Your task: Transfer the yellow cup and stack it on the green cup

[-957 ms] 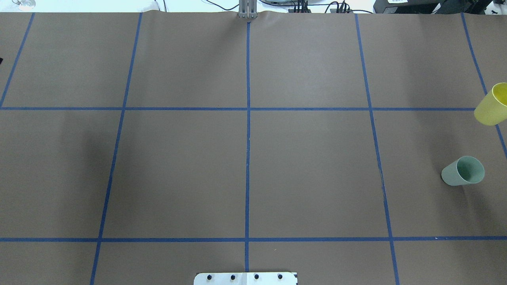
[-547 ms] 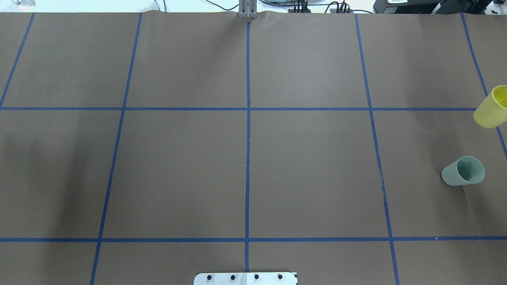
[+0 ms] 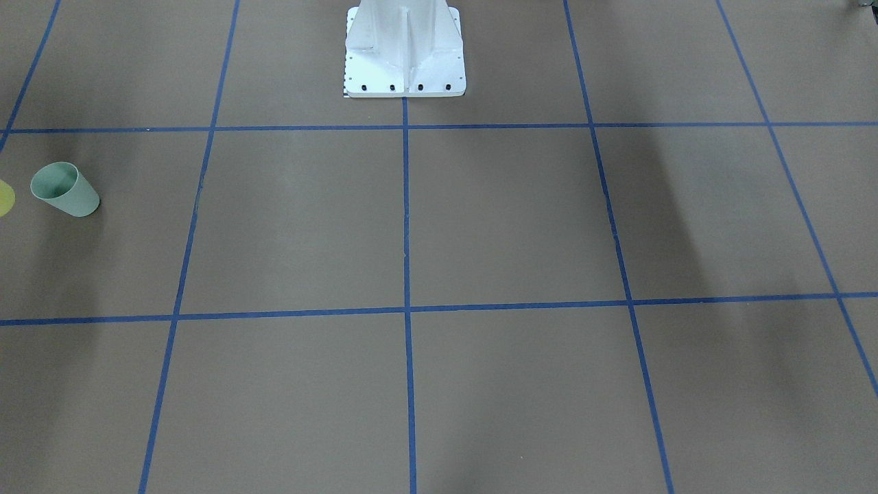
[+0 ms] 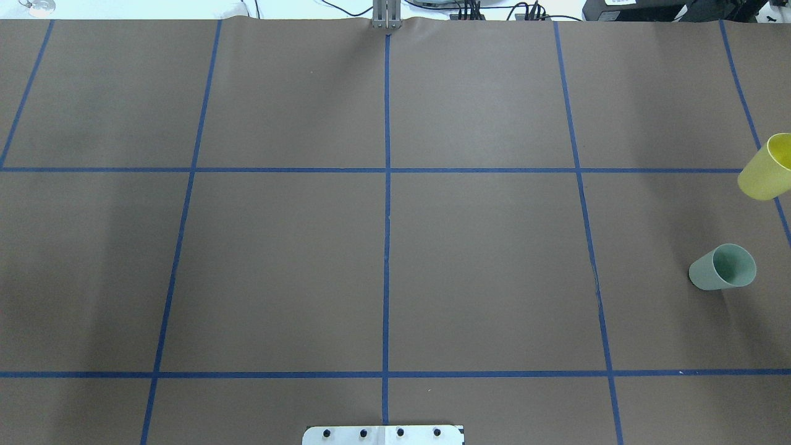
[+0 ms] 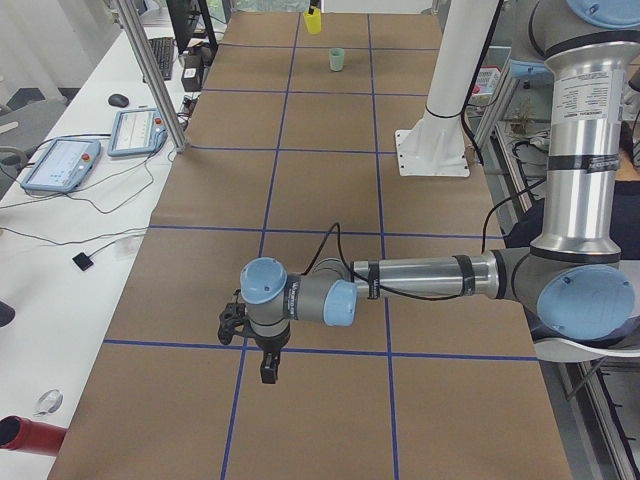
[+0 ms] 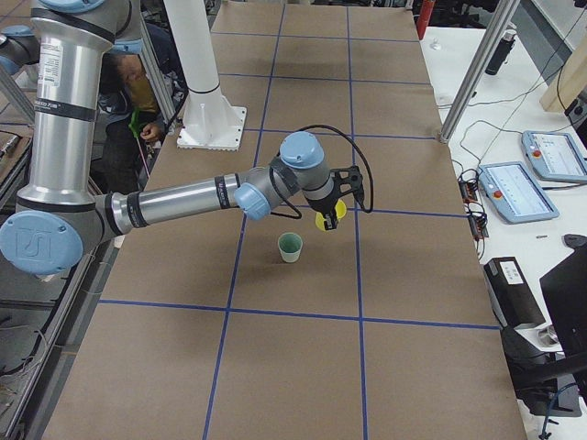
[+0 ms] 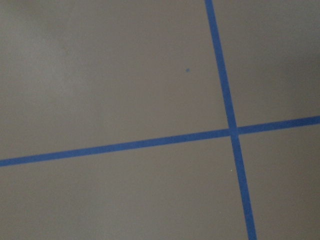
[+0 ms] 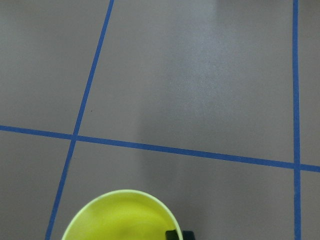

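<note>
The yellow cup (image 4: 766, 173) hangs at the far right edge of the overhead view, lifted and tilted. My right gripper (image 6: 326, 220) is shut on its rim. One black fingertip (image 8: 173, 234) shows inside the rim of the cup (image 8: 122, 217) in the right wrist view. The green cup (image 4: 723, 267) stands upright on the table, a short way nearer the robot than the yellow cup, and also shows in the exterior right view (image 6: 290, 247). My left gripper (image 5: 268, 375) hovers over the table's other end, far from both cups. I cannot tell whether it is open or shut.
Brown paper with a blue tape grid covers the table (image 4: 482, 266). The robot's white base plate (image 4: 383, 435) sits at the near edge. Screens and cables lie on a side bench (image 6: 514, 188) beyond the table's far edge.
The yellow cup moved slightly toward the robot's side a second ago and has held still since. The green cup has not moved. The arm's shadow on the left has faded.
</note>
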`<state>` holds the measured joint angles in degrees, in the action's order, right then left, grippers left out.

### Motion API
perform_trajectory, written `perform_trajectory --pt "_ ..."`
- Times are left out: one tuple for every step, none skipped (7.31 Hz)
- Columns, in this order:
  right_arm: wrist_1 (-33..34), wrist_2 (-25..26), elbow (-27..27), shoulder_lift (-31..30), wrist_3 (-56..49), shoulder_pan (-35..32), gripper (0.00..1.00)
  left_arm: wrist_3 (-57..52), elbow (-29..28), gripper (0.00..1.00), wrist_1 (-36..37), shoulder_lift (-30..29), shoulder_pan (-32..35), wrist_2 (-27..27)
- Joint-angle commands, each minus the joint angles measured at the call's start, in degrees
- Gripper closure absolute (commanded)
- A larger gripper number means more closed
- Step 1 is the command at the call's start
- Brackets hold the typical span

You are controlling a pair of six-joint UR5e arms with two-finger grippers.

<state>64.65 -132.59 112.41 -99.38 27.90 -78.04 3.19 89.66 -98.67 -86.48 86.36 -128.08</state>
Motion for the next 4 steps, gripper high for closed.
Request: perform_trajectory --pt "-0.66 -1.87 0.00 -0.12 0.14 0.26 1.00 -0.03 11.99 0.00 2.35 7.97 0.22 -2.85" --pt "-0.92 -1.97 0.00 -0.20 1.53 1.31 1.00 -0.03 13.68 0.00 2.26 8.17 0.22 -4.70" --pt "-1.79 -1.89 0.00 -0.47 4.07 2.80 1.00 0.14 13.78 0.00 2.35 7.82 0.13 -4.72" --pt "-6.15 -1.88 -0.08 -2.99 7.14 4.29 1.00 0.23 13.79 0.00 2.35 7.65 0.13 -4.81"
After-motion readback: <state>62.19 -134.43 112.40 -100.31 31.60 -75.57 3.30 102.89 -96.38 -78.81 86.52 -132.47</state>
